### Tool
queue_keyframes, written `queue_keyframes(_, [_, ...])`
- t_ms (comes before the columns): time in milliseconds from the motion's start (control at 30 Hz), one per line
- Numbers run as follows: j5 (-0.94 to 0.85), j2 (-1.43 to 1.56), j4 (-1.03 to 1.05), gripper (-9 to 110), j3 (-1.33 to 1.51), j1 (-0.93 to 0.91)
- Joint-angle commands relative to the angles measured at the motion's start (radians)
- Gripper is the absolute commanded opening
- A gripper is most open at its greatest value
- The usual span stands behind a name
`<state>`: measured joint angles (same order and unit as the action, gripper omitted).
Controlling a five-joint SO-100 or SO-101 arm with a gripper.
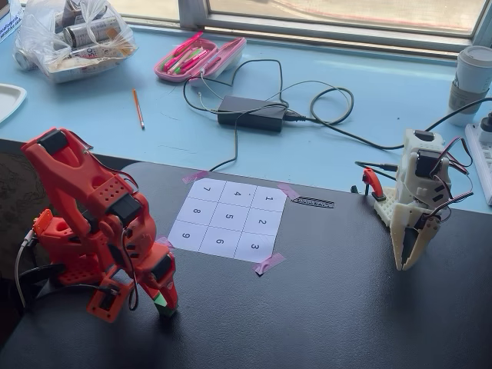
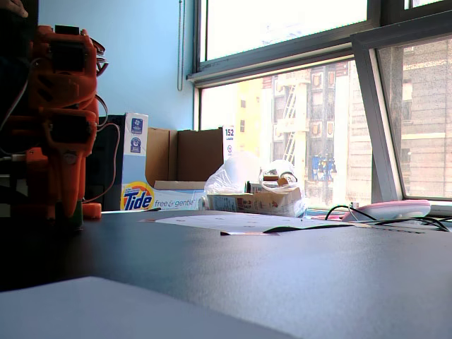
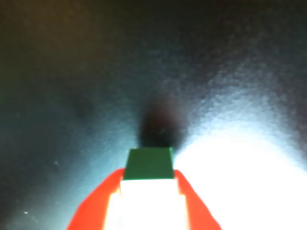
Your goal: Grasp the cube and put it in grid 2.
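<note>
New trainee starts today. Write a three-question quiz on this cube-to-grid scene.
1. True or false: the green cube lies on the numbered sheet.
2. What holds the cube? A) the white arm B) the orange arm's end effector C) nothing
3. In the fixed view from above, which numbers are in the same column as grid 2?

Key: 1. False; it is off the sheet, on the black table. 2. B. 3. 1 and 3.

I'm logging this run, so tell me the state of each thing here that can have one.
Small green cube: clamped between the fingers, low over the black table.
Orange arm's gripper: shut on the cube, pointing down.
White paper square printed 2: bare, nothing on it.
Pink pencil case: open.
White arm's gripper: hanging down, idle; open or shut unclear.
</note>
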<state>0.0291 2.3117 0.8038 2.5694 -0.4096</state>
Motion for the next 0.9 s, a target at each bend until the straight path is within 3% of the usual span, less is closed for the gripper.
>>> queue_keyframes(0, [-0.009, 0.006, 0.020, 0, -0.014, 0.002])
queue_keyframes(167, [-0.008, 0.018, 0.046, 0, -0.049, 0.005])
queue_keyframes(367, [-0.018, -0.028, 0.160, 0, -0.318, 0.046])
queue_keyframes(867, [-0.063, -0.285, 0.321, 0, -0.805, 0.387])
